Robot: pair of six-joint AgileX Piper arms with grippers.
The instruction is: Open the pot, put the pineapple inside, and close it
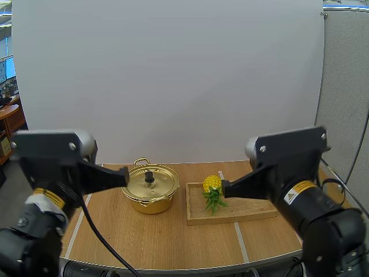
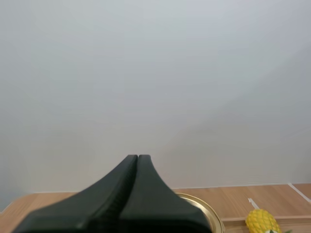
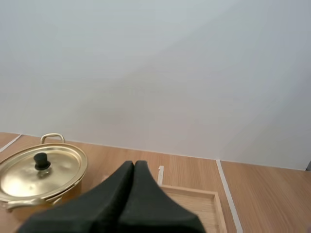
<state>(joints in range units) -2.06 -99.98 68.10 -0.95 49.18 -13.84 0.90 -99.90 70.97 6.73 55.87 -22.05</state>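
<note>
Hovering closed on nothing, the left gripper (image 1: 125, 176) is near the gold pot (image 1: 151, 201), the right gripper (image 1: 225, 188) by the pineapple (image 1: 212, 183) lying on the wooden tray (image 1: 248, 212); the lid (image 1: 160, 183) looks thin and slick, so its black knob (image 1: 149, 176) seems the 1 sure hold; the pineapple looks light, stiff, pinchable across its body.

- A light wooden table (image 1: 173, 242) with a curved front edge carried everything in the scene.
- A gold-coloured pot (image 1: 151, 202) stood closed on the tabletop, left of centre, with one loop handle facing the back and one the front.
- A shallow wooden tray (image 1: 248, 212) lay flat just beside the pot on its right, a narrow strip of bare wood between them.
- White tape lines (image 1: 240, 242) ran front to back on the tabletop, one near each side.
</note>
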